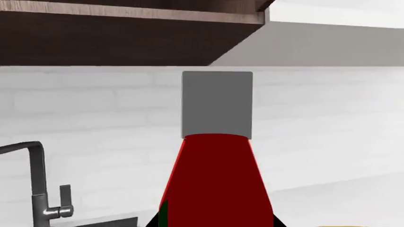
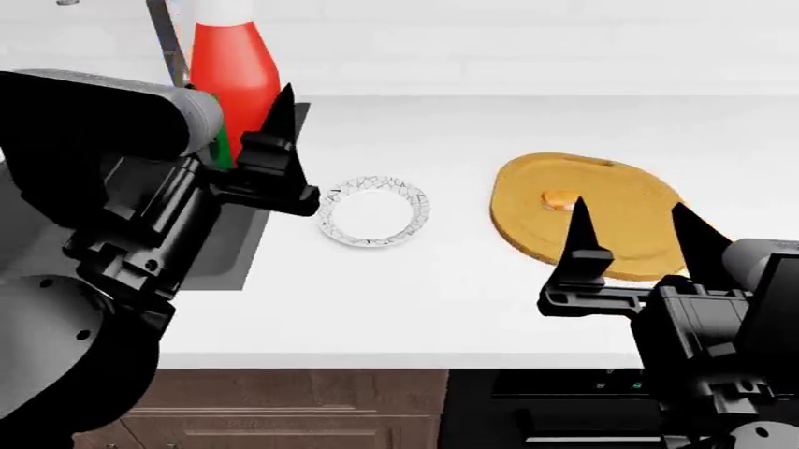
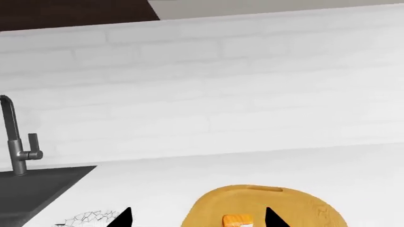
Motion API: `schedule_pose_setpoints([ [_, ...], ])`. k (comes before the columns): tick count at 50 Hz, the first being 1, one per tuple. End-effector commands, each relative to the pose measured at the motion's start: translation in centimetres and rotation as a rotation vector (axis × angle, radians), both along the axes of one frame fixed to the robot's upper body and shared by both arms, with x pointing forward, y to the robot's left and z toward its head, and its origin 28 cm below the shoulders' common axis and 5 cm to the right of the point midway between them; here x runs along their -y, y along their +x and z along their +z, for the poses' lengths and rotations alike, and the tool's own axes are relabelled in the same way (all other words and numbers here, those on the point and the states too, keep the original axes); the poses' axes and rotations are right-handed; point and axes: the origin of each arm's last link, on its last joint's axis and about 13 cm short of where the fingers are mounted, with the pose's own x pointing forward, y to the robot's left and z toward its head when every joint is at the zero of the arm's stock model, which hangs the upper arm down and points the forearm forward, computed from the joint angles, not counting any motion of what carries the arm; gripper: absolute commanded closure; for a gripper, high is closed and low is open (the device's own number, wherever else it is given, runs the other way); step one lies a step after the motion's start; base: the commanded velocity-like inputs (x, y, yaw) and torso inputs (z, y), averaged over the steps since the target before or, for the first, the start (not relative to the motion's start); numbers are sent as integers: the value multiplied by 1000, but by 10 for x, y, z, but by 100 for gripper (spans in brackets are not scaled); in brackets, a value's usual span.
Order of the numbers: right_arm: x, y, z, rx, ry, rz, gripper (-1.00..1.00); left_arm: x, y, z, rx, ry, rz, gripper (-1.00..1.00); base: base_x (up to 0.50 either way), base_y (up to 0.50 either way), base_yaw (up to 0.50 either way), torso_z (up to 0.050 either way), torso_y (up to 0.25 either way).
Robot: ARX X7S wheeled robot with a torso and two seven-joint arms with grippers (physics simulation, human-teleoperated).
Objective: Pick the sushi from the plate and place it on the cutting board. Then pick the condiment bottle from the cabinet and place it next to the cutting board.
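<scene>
My left gripper (image 2: 250, 131) is shut on the red condiment bottle (image 2: 232, 70), held upright above the counter's left side, over the sink's edge. In the left wrist view the condiment bottle (image 1: 216, 179) fills the space between the jaws, its cap (image 1: 216, 104) looking grey. The sushi (image 2: 559, 199) lies on the honey-coloured cutting board (image 2: 624, 234). The crackle-rimmed plate (image 2: 327, 217) is bare, left of the board. My right gripper (image 2: 631, 224) hangs open over the board's near edge, holding nothing. In the right wrist view, the sushi (image 3: 237, 220) and cutting board (image 3: 284, 203) sit ahead of the right gripper (image 3: 198, 220).
A dark sink (image 2: 243, 248) is set into the white counter at the left, with a faucet (image 1: 38, 189) behind it. A dark wall cabinet (image 1: 126, 38) hangs overhead. A white tiled wall (image 3: 221, 94) backs the counter. The counter's front edge (image 2: 413, 360) runs below the plate.
</scene>
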Motion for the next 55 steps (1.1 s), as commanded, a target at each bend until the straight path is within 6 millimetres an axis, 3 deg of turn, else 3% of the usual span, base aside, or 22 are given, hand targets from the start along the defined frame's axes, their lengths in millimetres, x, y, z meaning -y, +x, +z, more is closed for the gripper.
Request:
schedule_pose_setpoints([
  [1, 1, -1, -5, -17, 14, 4, -100, 1, -1, -7, 23, -14, 6, 100, 0, -500, 0, 0, 0],
  [22, -2, 0, -6, -6, 30, 32, -100, 4, 0, -14, 1, -31, -3, 100, 0, -500, 0, 0, 1],
  [39, -7, 2, -7, -16, 27, 32, -100, -3, 6, -32, -5, -12, 62, 100, 0, -451, 0, 1, 1],
  [55, -9, 5, -15, -31, 23, 39, -100, 1, 15, -75, -28, 32, 103, 100, 0, 0, 0, 0, 1],
])
